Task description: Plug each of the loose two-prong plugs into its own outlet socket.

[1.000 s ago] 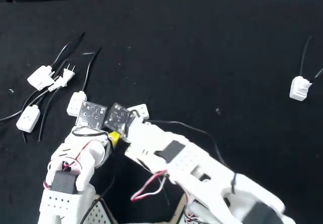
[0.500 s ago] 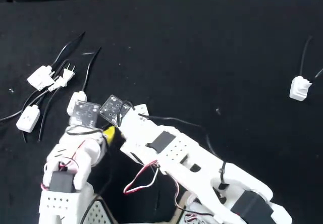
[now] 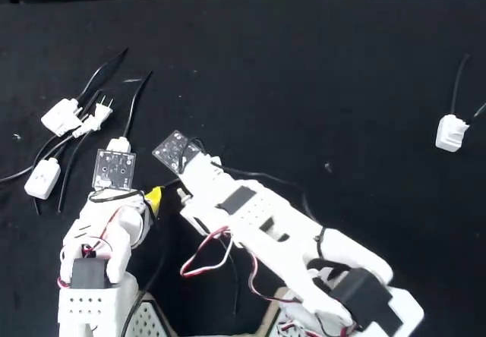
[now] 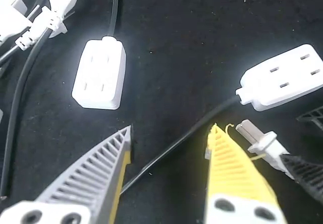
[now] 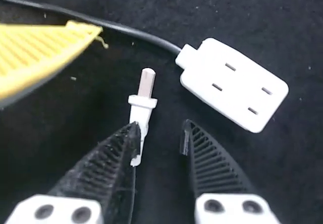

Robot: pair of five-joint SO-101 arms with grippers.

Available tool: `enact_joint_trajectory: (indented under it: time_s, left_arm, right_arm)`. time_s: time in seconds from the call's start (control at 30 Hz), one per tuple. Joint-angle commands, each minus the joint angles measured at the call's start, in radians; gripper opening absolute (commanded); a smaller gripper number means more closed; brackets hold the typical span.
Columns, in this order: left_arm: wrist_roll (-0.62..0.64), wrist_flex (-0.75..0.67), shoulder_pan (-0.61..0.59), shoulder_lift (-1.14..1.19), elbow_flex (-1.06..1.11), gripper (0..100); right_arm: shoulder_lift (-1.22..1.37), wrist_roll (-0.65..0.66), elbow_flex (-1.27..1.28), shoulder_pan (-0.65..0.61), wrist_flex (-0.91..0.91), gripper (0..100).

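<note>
Left gripper (image 4: 170,130) and right gripper (image 5: 159,125) gape beside a white plug (image 5: 140,110), prongs apparently edge-on.

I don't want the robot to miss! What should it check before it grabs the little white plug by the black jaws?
1. The right jaws are open: ok.
2. The plug is centred between them: not ok, it lies against one jaw.
3. The outlet block has empty slots: ok.
4. The prongs face those slots: not ok, they lie flat and point beside the block.
5. The left jaws are out of the way: not ok, the yellow one sits close to the plug.
</note>
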Motion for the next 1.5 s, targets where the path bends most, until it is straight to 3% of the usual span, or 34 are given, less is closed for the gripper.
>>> enact_joint_trajectory:
  time_s: [0.0, 0.33, 0.53, 0.73, 1.13, 1.2, 1.27, 1.47]
  left_arm:
    - [0.005, 0.003, -0.012, -0.005, -0.033, 25]
    - [0.005, 0.003, -0.013, -0.005, -0.033, 25]
    - [0.005, -0.002, -0.013, -0.005, -0.033, 25]
    - [0.005, 0.000, -0.013, -0.005, -0.033, 25]
    - [0.005, 0.002, -0.013, -0.005, -0.033, 25]
    - [0.005, 0.002, -0.013, -0.005, -0.033, 25]
    - [0.005, 0.002, -0.013, -0.005, -0.033, 25]
    - [0.005, 0.002, -0.013, -0.005, -0.033, 25]
  right_arm:
    - [0.022, -0.008, -0.074, -0.020, -0.020, 12.6]
    - [-0.117, -0.008, -0.114, -0.012, 0.104, 12.6]
    - [-0.145, -0.008, -0.064, -0.048, 0.074, 12.6]
    - [-0.030, -0.008, -0.061, -0.046, 0.002, 12.6]
    - [0.183, -0.008, -0.209, -0.041, 0.054, 12.6]
    - [0.196, -0.008, -0.211, -0.041, 0.054, 10.0]
    - [0.197, 0.000, -0.211, -0.041, 0.052, 0.4]
    - [0.079, 0.023, -0.196, -0.020, 0.120, 1.0]
